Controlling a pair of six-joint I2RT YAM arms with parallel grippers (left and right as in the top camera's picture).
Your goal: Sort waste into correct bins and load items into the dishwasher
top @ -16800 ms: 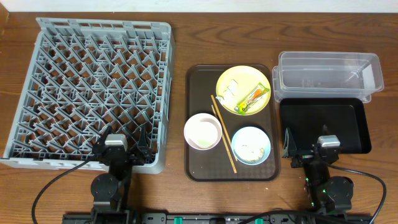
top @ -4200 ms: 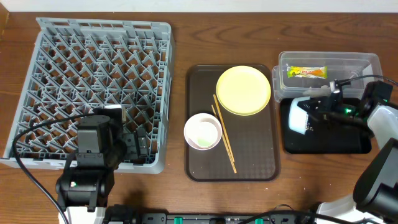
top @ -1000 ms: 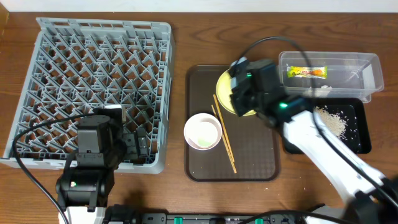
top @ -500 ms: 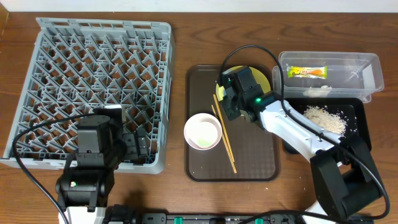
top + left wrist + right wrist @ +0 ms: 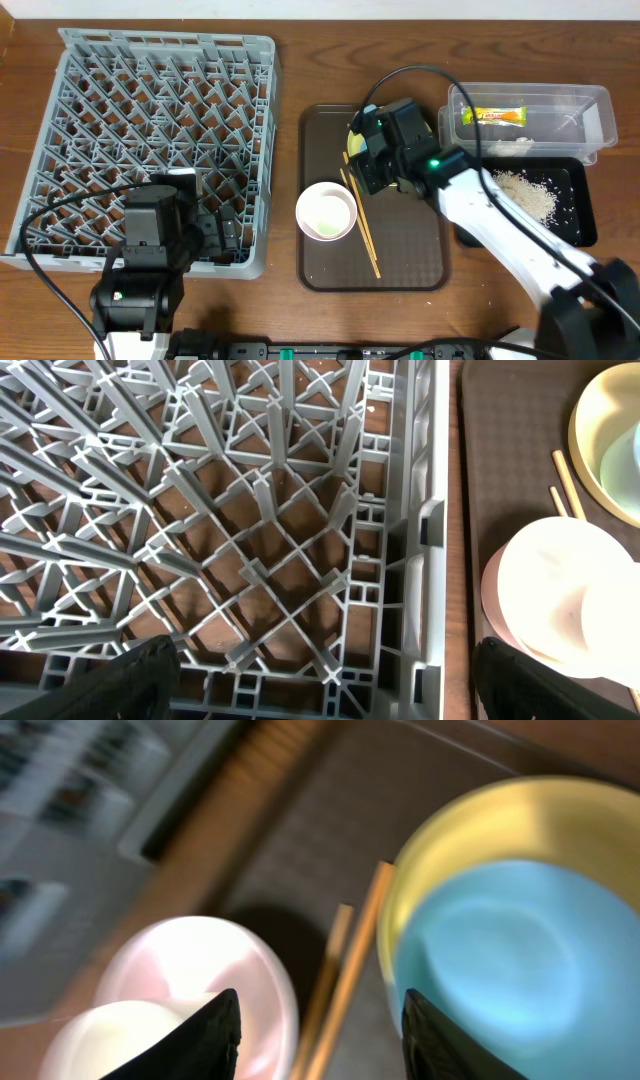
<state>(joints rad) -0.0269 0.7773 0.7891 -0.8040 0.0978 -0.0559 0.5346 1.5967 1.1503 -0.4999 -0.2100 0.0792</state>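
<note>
Right gripper [image 5: 318, 1020] gapes empty at the edge of the round yellow plate [image 5: 480, 820], which bears a light blue bowl [image 5: 500, 940]. Left gripper [image 5: 320, 655] gapes too.

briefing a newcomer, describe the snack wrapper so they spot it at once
Find the clear plastic tub at the overhead view's right edge, above the black tray. The wrapper lies inside, green and orange, unlike the tray's white rice scraps.
</note>
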